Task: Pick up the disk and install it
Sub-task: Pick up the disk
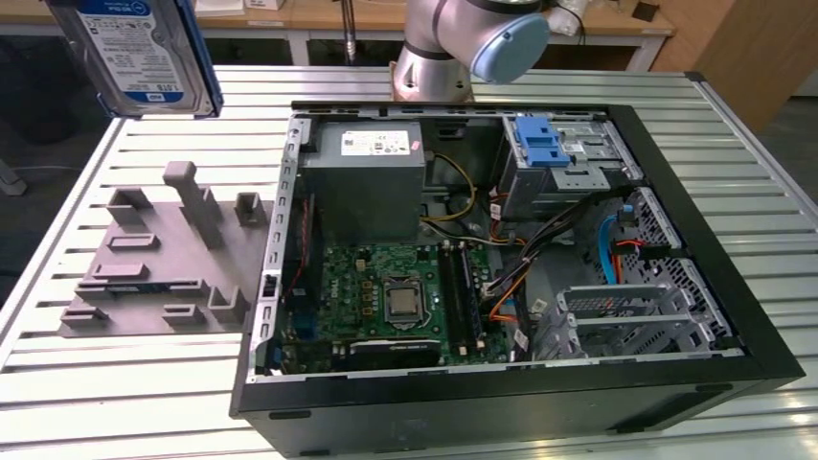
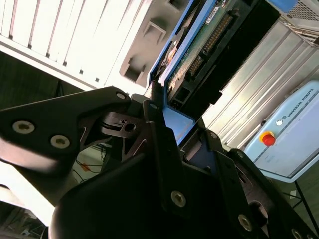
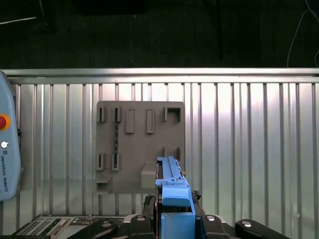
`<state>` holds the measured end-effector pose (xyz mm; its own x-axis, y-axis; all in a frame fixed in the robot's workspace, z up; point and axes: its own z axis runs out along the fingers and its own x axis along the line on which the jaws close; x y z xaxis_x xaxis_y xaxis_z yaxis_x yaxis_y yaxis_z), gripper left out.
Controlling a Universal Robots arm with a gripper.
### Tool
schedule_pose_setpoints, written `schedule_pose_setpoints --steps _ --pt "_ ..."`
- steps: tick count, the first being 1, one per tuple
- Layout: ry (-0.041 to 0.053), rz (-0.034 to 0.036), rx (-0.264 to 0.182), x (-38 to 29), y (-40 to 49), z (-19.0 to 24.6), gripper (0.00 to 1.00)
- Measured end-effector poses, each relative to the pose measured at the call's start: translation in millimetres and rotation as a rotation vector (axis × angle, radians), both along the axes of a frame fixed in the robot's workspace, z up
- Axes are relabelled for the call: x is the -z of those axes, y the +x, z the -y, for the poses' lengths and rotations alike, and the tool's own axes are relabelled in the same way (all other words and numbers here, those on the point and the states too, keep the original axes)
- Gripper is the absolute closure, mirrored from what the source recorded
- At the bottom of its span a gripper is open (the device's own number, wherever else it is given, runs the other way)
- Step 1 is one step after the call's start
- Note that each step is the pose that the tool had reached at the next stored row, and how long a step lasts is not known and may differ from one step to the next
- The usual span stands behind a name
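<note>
- Disk (image 1: 138,53) hangs clear of the slatted table (image 1: 128,393), at about 10 o'clock from the open computer case (image 1: 511,412) in the exterior view, label side facing the camera.
- The gripper (image 2: 174,119) has its jaws clenched on the disk's blue carrier end in the second wrist view, with the green circuit-board side showing beyond.
- The grey fixture (image 1: 153,268) lies on the table at 9 o'clock, just beside the case.
- The blue latch bracket (image 1: 541,144) sits atop the drive cage (image 1: 591,158) at 1 o'clock inside the case.
- The arm (image 1: 454,43) stands at 12 o'clock.
</note>
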<state>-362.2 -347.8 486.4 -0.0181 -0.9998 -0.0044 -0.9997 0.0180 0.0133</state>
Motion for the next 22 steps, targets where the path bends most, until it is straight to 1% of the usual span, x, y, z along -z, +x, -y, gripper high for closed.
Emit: schedule_pose_setpoints --steps 1,2,9,12,22 --pt "0.0 -0.0001 0.0 -0.1 0.1 0.4 0.64" --pt "-0.0001 -0.0001 0.0 -0.1 0.2 1.9 0.64" --pt "-0.0001 -0.0002 0.0 -0.1 0.4 20.5 0.64" --pt "0.0 0.0 0.0 0.0 3.6 22.6 0.64" --pt "0.0 -0.0006 0.0 0.0 19.1 25.8 0.64"
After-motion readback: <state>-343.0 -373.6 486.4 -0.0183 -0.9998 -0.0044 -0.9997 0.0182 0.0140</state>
